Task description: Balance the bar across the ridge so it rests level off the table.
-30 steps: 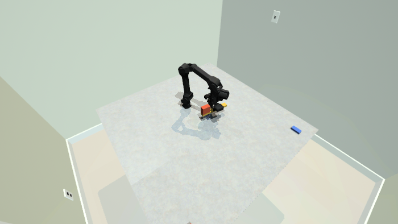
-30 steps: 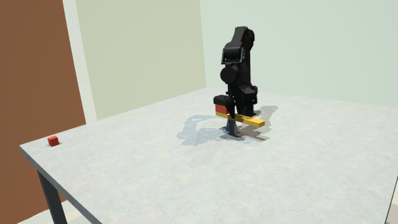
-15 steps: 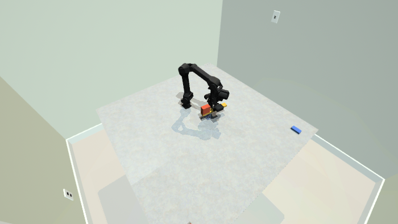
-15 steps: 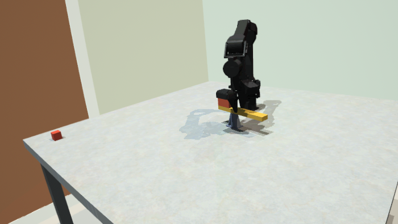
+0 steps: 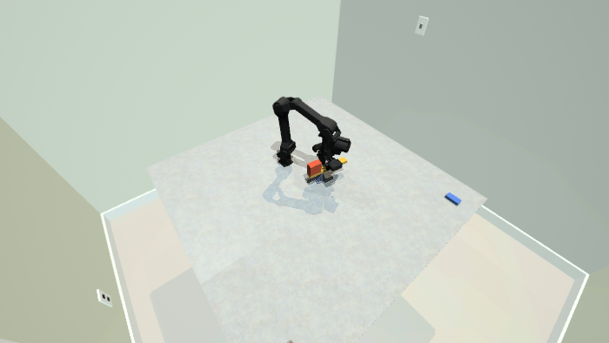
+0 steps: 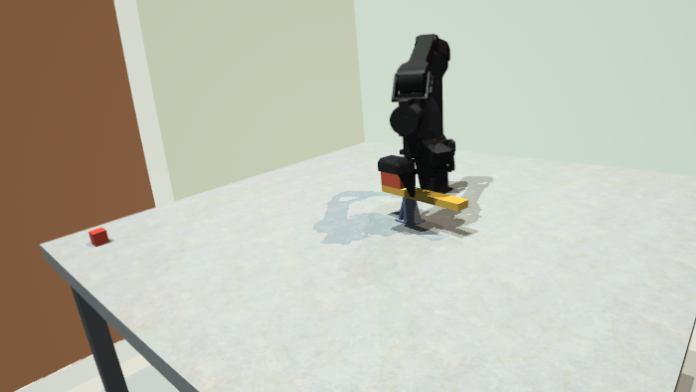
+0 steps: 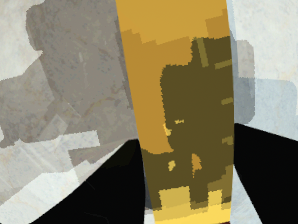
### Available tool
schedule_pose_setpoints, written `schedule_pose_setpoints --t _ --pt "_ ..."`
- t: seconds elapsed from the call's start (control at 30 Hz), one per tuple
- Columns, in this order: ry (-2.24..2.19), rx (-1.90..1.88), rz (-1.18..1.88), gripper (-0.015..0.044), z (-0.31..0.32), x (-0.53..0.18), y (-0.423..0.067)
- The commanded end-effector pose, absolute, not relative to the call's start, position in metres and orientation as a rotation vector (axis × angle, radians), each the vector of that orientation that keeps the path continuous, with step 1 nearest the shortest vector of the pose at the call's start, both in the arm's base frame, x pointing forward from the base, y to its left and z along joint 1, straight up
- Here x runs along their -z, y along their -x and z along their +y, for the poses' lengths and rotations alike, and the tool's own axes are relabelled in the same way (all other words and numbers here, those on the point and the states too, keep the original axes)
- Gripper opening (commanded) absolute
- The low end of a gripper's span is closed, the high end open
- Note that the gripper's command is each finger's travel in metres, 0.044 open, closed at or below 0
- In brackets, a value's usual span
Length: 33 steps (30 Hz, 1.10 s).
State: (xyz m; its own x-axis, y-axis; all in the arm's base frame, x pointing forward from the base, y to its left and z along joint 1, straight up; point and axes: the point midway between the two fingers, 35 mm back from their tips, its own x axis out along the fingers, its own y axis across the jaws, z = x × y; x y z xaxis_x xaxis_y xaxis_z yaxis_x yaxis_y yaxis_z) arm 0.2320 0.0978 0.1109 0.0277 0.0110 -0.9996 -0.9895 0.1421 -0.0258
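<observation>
A yellow bar (image 5: 343,160) (image 6: 449,200) (image 7: 150,90) lies across the top of the dark blue-grey ridge (image 6: 409,214), both ends clear of the table. It looks near level, but a slight tilt cannot be ruled out. A red-orange block (image 5: 314,169) (image 6: 391,179) sits on one end of the bar. My gripper (image 5: 330,166) (image 6: 414,190) (image 7: 184,142) is open only slightly wider than the bar. Its fingers stand close along both sides, near the ridge, with a thin gap in the wrist view. The bar's contact with the ridge is partly hidden by a finger.
A small red cube (image 6: 98,237) sits near the table's far left corner in the exterior view. A flat blue block (image 5: 452,198) lies near the right corner in the top view. The arm's base stands behind the ridge.
</observation>
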Motion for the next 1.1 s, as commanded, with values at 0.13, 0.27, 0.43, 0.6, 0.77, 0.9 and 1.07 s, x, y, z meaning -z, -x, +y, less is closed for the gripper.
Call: schedule_pose_setpoints --t 0.13,0.27,0.43,0.6,0.77,0.9,1.07 --pt "1.107 -1.091 1.245 0.0172 0.0977 -0.1108 -0.2318" --pt "1.107 -1.091 1.245 0.0173 0.0977 -0.1108 -0.2318" --pt "1.107 -1.091 1.245 0.0185 0.0977 -0.1108 -0.2318" --pt "1.107 -1.091 1.245 0.0185 0.0977 -0.1108 -0.2318" --pt "1.107 -1.091 1.245 0.0211 0.0977 -0.1108 -0.2318" --pt "1.107 -1.091 1.245 0.0316 0.0977 -0.1108 -0.2318" --pt "1.107 -1.091 1.245 0.044 0.0977 -0.1108 -0.2318"
